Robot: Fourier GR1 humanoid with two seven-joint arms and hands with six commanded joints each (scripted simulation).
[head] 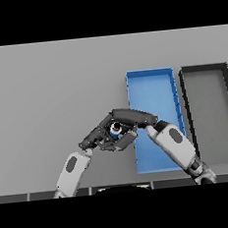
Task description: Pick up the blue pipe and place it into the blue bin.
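Both our hands meet mid-surface — right hand [131, 118] fingers curl round the blue pipe [115, 129], left hand [96, 136] fingers relaxed; bin [150, 83] at three o'clock, placing remains.

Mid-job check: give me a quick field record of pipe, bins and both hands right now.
blue pipe: small, seen end-on, enclosed between both hands, just left of the bin's left wall
right hand: fingers curled over the pipe
left hand: against the pipe from the left; finger state unclear
blue bin: nothing visible inside, right forearm crossing its lower part
dark bin: right of the blue bin
task state: pipe not yet in bin
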